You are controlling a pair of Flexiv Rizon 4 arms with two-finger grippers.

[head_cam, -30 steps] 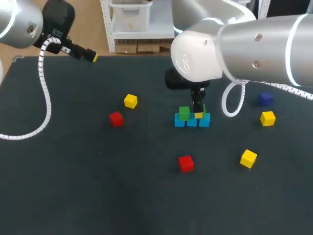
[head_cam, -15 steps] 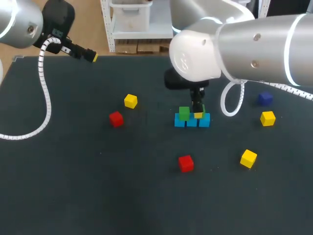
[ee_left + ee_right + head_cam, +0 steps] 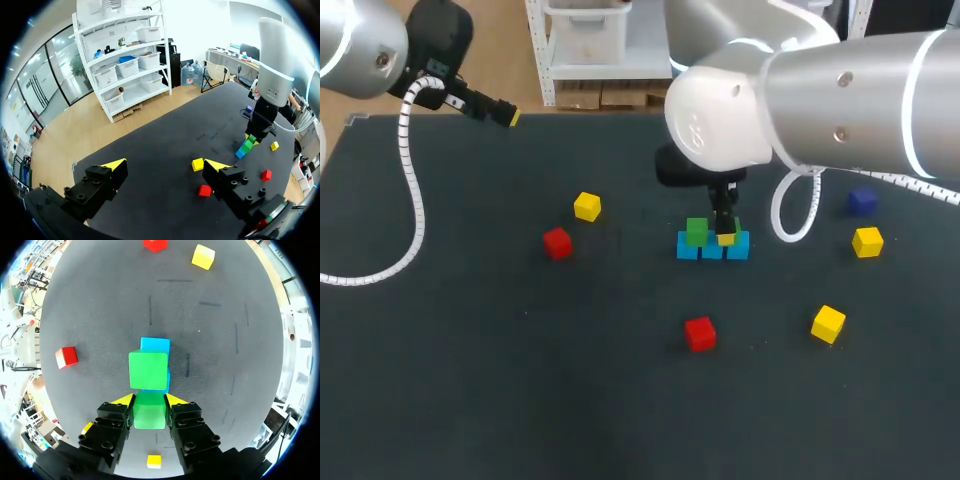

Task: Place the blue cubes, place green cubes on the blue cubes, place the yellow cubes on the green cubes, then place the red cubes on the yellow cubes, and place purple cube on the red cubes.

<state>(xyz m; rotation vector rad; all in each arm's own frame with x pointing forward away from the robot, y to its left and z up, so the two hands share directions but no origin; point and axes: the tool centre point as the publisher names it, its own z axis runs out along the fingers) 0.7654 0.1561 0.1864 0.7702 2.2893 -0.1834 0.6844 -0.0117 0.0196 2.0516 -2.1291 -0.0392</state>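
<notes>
Dark table [image 3: 470, 400], row of blue cubes [image 3: 712, 249] directly under the right gripper [image 3: 726, 236]. Left of the gripper, well apart from it: left red cube [image 3: 557, 242] and left yellow cube [image 3: 587, 207], near each other. On the robot's side of the gripper: near red cube [image 3: 700, 333] and near yellow cube [image 3: 828, 323]; off to its right: right yellow cube [image 3: 867, 241], purple cube [image 3: 863, 202] just beyond it.

The right arm [image 3: 820, 90] is overhanging the blue row [image 3: 712, 247] and blocking approach from above and behind, its cable [image 3: 788, 218] is looping just beside the row's right end, a red cube [image 3: 700, 333] and a yellow cube [image 3: 828, 323] are standing apart in front, and bare mat [image 3: 500, 400] is lying open at the near left.
</notes>
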